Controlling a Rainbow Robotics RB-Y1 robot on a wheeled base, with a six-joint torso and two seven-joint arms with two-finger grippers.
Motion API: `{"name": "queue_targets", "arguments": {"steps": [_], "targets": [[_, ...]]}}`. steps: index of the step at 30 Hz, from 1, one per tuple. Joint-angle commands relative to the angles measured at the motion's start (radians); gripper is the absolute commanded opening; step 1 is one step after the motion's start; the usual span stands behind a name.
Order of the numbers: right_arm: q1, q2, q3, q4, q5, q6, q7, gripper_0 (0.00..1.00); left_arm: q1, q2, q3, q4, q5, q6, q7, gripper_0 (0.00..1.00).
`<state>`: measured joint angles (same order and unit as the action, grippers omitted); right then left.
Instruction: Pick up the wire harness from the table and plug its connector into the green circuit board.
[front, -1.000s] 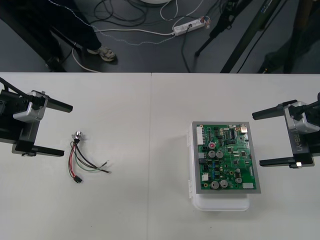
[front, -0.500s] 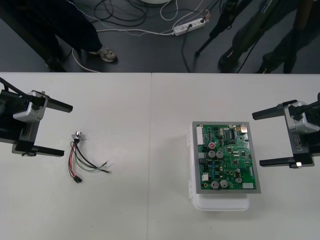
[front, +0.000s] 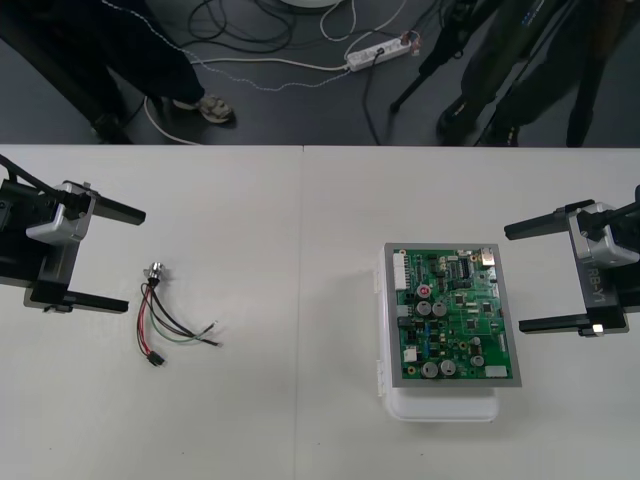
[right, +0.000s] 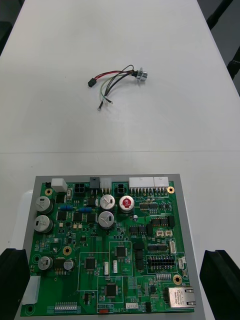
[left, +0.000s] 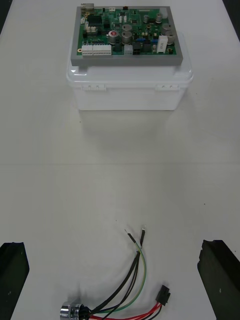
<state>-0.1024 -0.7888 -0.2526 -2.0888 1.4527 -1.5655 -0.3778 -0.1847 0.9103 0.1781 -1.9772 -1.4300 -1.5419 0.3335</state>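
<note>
Table (front: 300, 200): plain light surface; the layout on it matches the pictures of the past second, nothing displaced.
White base (front: 445, 408): at 4 o'clock from table centre, position unchanged.
Green circuit board (front: 450, 315): seated on top of the base, unchanged; no wire or plug seen in any of its connectors.
Left gripper (front: 132, 259): at the 9 o'clock edge of the table, same station as a second ago; fingers (left: 11, 275) spread wide, nothing between them.
Right gripper (front: 515, 278): at the 3 o'clock edge, just beside the board, likewise unmoved; fingers (right: 12, 280) wide apart and empty.
Wire harness (front: 165, 320): lying loose on the table at 8 o'clock from centre, near the left gripper and to its 4 o'clock, well apart from the board; not touched by either gripper.
Round metal socket (front: 155, 270): at the harness's 12 o'clock end, nearest the left gripper.
Black plug (front: 155, 358): at the 6 o'clock end, free on the table.
Change recorded: none among the task's items; both arms have held still.
Assessment: the pick-up appears not yet begun. The left arm looks the better placed for the reach, towards its 4 o'clock and down; the whole task remains outstanding.
</note>
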Motion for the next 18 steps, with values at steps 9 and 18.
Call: {"name": "queue_targets", "arguments": {"steps": [9, 18], "targets": [[-0.007, 0.013, -0.034, -0.004, 0.005, -0.005, -0.039, 1.00, 0.016, 0.042, -0.011, -0.028, 0.002, -0.029, -0.042, 1.00], [-0.007, 0.013, -0.034, -0.004, 0.005, -0.005, -0.039, 1.00, 0.016, 0.042, -0.011, -0.028, 0.002, -0.029, -0.042, 1.00]]}}
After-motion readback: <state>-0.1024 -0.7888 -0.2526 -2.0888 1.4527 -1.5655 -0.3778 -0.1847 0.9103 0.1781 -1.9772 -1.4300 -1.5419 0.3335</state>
